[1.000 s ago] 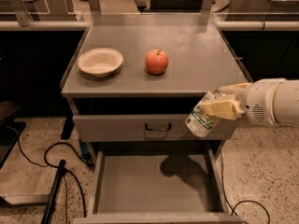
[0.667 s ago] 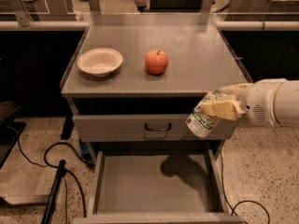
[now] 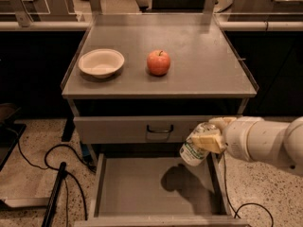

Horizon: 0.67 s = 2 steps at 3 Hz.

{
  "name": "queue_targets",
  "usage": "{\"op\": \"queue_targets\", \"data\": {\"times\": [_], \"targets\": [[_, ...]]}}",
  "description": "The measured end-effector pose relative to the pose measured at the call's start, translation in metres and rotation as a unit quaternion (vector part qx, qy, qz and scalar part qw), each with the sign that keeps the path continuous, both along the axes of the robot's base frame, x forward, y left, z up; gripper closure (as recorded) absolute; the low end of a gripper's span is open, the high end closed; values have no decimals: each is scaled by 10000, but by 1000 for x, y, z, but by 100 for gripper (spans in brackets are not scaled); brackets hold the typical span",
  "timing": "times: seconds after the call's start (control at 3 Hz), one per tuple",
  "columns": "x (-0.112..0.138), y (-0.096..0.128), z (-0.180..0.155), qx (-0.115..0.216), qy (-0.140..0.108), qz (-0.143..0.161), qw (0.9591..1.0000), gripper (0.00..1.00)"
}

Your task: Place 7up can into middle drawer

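1. The gripper (image 3: pixel 206 141) has dropped lower and a touch to its left since a second ago, carrying the 7up can (image 3: pixel 191 153) from level with the closed upper drawer (image 3: pixel 118 129) down to its lower edge
2. Its fingers are clenched on the can's upper part; the can hangs tilted, in the air, above the right side of the open middle drawer (image 3: pixel 128 188) and not yet inside it
3. Judged from that, the lowering has begun and the release is still to come (the can's shadow already falls on the drawer floor)
4. The drawer's right wall lies close under the arm, and the upper drawer's front is just behind the can; either could be clipped on the way down
5. The apple (image 3: pixel 158 63) and the bowl (image 3: pixel 101 63) sit on the table top (image 3: pixel 203 56), well apart from the action
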<state>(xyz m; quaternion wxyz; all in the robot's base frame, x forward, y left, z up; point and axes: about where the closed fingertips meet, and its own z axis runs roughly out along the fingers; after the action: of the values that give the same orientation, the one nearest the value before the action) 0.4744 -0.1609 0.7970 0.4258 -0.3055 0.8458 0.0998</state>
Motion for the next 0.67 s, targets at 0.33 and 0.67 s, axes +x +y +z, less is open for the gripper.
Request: {"op": "queue_targets", "data": {"times": [0.33,0.67], "targets": [[-3,2,-42,-151,65,-162,9997,100],[-3,2,-42,-151,65,-162,9997,100]]}}
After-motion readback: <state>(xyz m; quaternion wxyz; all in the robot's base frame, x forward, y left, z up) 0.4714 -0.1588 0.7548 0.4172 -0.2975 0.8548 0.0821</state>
